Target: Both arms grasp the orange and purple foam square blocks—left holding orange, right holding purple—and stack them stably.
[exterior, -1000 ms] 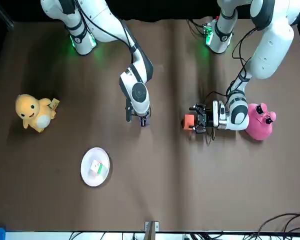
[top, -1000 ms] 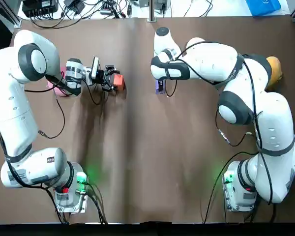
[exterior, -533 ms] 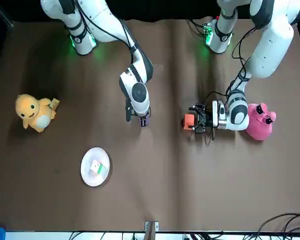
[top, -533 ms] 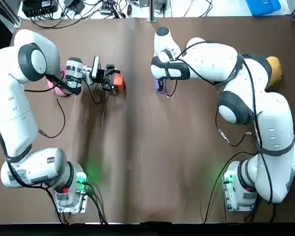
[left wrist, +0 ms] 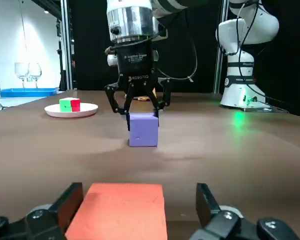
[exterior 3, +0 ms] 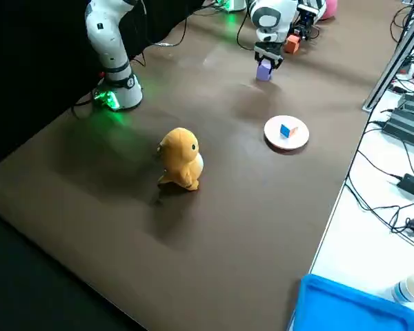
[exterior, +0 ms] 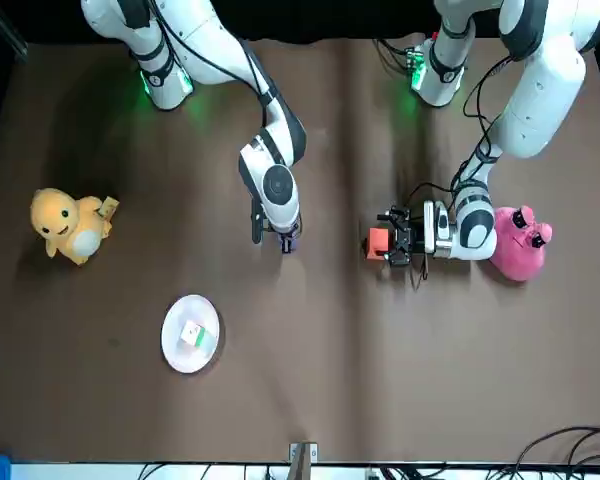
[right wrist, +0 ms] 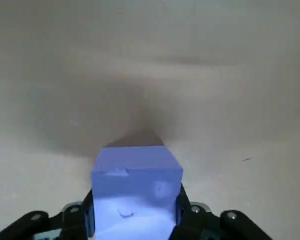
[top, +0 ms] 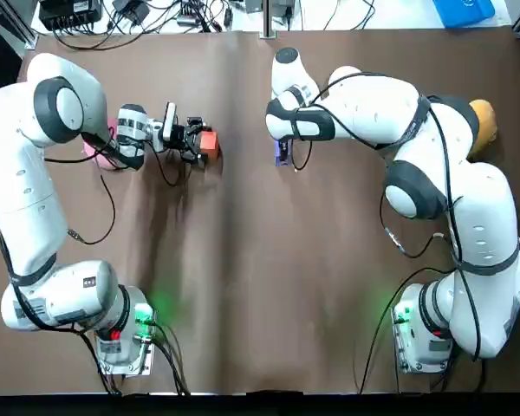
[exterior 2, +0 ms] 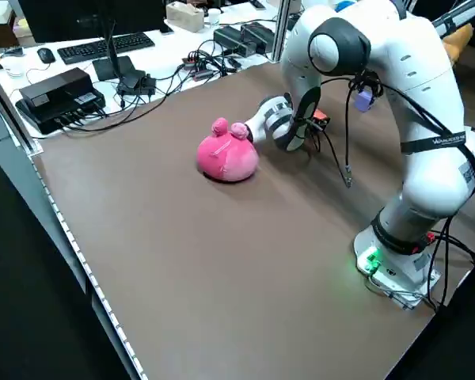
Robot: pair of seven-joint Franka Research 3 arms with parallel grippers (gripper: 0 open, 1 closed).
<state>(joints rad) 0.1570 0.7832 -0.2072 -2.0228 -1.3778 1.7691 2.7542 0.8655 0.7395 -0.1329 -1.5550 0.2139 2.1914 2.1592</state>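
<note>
The orange foam block point(top: 208, 140) point(exterior: 378, 241) lies on the brown table left of the centre. My left gripper point(left wrist: 137, 200) reaches in level with the table and stands open; the orange block point(left wrist: 124, 210) sits between its fingers point(left wrist: 72, 197), with a gap on one side. The purple block point(top: 282, 152) point(left wrist: 143, 129) is near the table's middle far side. My right gripper point(left wrist: 142, 116) points straight down and is shut on its top. In the right wrist view the purple block point(right wrist: 136, 175) fills the space between the fingers, with its shadow on the table beneath.
A pink plush point(exterior: 520, 245) point(exterior 2: 226, 154) sits just behind my left wrist. A yellow plush point(exterior: 68, 225) point(exterior 3: 181, 158) stands at the far right. A white plate point(exterior: 175, 350) point(exterior 3: 298, 141) carrying a small coloured cube lies beyond the purple block, toward the far edge.
The left wrist has crept very slightly; both blocks and the right gripper look unmoved.
</note>
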